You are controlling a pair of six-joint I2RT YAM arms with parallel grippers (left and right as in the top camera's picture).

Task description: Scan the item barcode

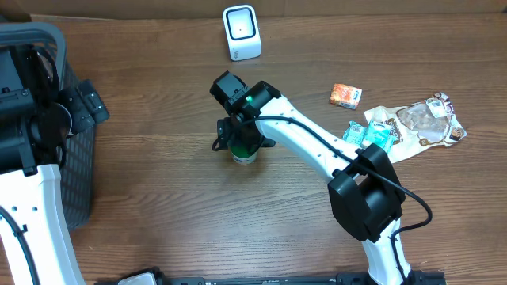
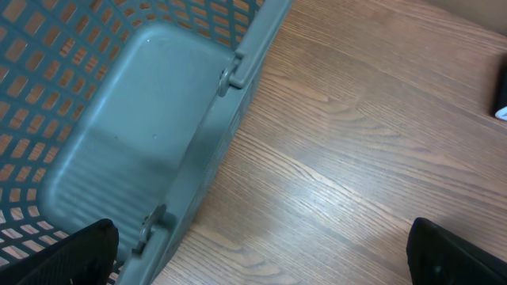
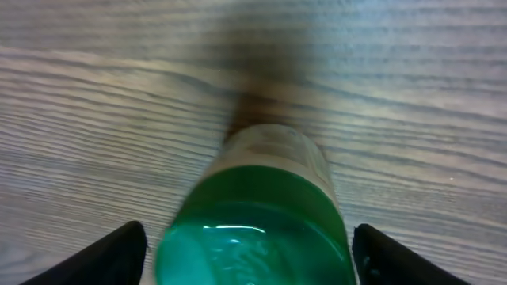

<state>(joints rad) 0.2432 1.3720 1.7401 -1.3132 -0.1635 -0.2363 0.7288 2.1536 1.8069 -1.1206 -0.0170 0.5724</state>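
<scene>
1. Wooden table (image 1: 158,198): brown grain surface, lying beneath both grippers and carrying every item below.

2. Grey plastic mesh basket (image 2: 142,119): directly under and ahead of the left gripper (image 2: 265,257), with its rim and one solid corner panel in the left wrist view. It is well apart from the right gripper (image 1: 242,142), on that gripper's left.

3. Left gripper: jaws spread wide, the dark fingertips (image 2: 79,253) sitting at the two lower corners of the wrist view. Nothing lies between them.

4. Right gripper: jaws apart and set one on each side of item 7. A thin strip of table shows between one fingertip (image 3: 119,253) and the container. On the other side the gap is too fine to judge.

5. Clear snack pouch (image 1: 424,119): lies flat, far off to the right of the right gripper.

6. White barcode scanner (image 1: 241,32): stands upright beyond the right gripper, at the far edge of the table and well apart from it.

7. Green-capped container (image 3: 261,198): the task item. It stands upright on the table between the right gripper's fingers, directly below the wrist, with a pale body under the cap.

8. Teal packets (image 1: 372,133): to the right of the right gripper, touching the near edge of the pouch.

9. Small orange box (image 1: 345,96): to the right of the right gripper, near the packets and apart from them.
</scene>
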